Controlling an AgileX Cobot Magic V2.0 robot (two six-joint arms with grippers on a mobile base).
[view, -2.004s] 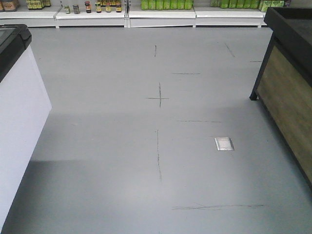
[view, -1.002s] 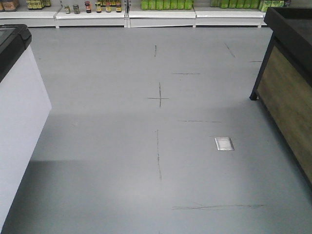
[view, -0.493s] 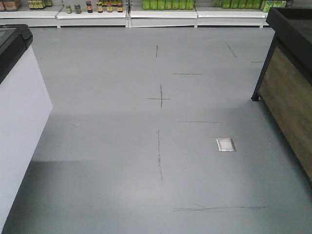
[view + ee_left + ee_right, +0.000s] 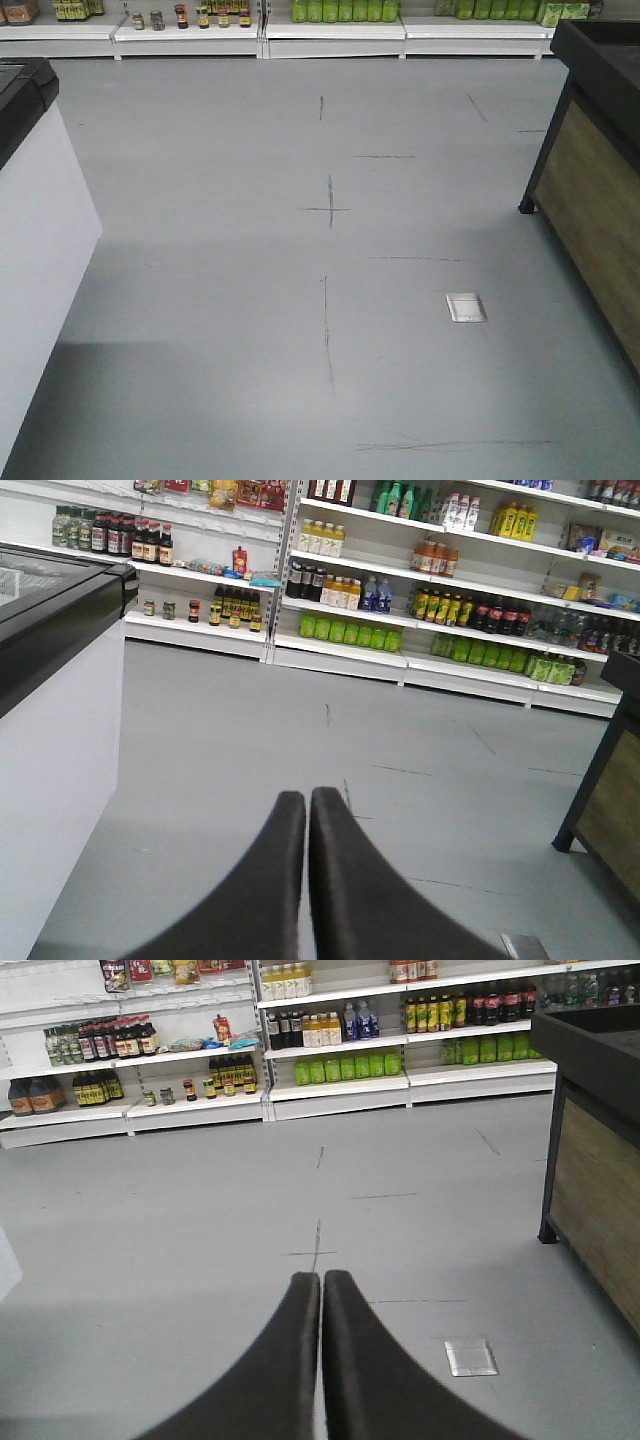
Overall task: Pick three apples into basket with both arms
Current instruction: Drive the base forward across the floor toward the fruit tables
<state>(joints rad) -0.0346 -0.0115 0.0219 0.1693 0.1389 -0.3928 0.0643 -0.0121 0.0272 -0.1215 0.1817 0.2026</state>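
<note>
- Exterior front-facing view: a bare grey floor (image 4: 200, 300) fills most of the frame, crossed by thin dark scuff lines, with a cross-shaped mark (image 4: 329, 209) near the middle.
- A small square metal floor plate (image 4: 466, 307) is set into the floor, right of centre and low in the frame.
- At the left edge stands a white chest freezer (image 4: 40, 250) with a black top. At the right edge is a wood-panelled counter (image 4: 595, 200) on a black frame.
- Along the top edge runs white shelving (image 4: 330, 30). It holds a row of green bottles (image 4: 340, 10) at the centre and small jars (image 4: 180, 16) further left.
- Left wrist-mounted view: the left gripper (image 4: 308, 810) rises from the bottom centre. Its two black fingers (image 4: 270, 880) are pressed together with only a hairline seam between them, and they hold nothing.
- Behind the left gripper, the freezer takes up the left side, stocked shelves span the top, and a corner of the counter shows at the right edge.
- Right wrist-mounted view: the right gripper (image 4: 321, 1285) also rises from the bottom centre. Its black fingers (image 4: 360, 1380) meet along their length and grip nothing.
- In this view the floor plate lies just right of the fingers, the cross-shaped mark is just above the tips, and the counter stands at the right.
- Where the apples and the basket are cannot be told from any of these views.
</note>
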